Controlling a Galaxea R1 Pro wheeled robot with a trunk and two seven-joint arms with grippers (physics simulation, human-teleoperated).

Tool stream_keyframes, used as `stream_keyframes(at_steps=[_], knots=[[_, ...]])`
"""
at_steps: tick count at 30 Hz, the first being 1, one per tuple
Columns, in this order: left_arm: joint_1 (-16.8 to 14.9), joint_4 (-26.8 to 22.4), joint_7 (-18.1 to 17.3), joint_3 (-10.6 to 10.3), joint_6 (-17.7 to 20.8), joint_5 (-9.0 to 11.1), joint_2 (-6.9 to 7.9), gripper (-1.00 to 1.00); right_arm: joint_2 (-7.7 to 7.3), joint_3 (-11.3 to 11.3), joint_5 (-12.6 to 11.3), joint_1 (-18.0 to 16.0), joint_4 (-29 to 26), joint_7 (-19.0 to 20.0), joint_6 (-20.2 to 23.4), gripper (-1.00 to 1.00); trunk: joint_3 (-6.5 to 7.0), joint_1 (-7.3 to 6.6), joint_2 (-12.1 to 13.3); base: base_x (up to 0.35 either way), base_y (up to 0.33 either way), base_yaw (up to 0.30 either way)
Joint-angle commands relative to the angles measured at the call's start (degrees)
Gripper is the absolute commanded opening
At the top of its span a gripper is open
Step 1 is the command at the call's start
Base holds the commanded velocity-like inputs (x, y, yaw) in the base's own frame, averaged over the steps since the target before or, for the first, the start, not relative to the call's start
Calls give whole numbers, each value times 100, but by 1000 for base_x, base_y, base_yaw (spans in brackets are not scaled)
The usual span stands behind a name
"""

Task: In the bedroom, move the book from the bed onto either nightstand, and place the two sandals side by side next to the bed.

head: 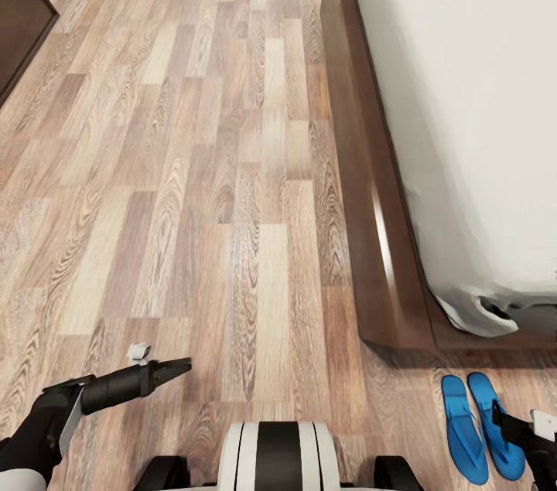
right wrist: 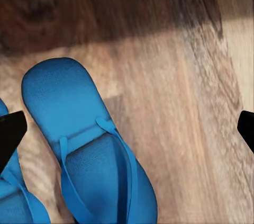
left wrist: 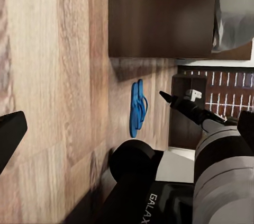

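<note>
Both sandals (head: 480, 429) lie together by the bed (head: 371, 189). Right gripper (right wrist: 127, 128) hangs open above; probably withdraw next.

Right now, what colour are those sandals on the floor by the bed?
Bright blue, straps included. The sandals show best in the right wrist view.

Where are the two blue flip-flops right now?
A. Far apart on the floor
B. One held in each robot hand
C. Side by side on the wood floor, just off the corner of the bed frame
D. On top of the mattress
C: the two sandals lie next to each other on the plank floor, just beyond the bed frame's corner.
</note>
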Motion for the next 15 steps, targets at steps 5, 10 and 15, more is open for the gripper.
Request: stream_keyframes(at_steps=[5,10,15], knots=[[15,34,75,-3,53,-18,19,100,-28,-34,-779,22,9,1459,257,100,109,-13,6,0,0,0],[65,45,87,-4,28,-20,79,100,-81,-43,-1464,52,86,3308,807,100,220,-26,13,0,0,0],[93,178,89,2,0,-38,214,100,-432,-58,-1631,219,179,4271,1039,100,331,-39,19,0,0,0]])
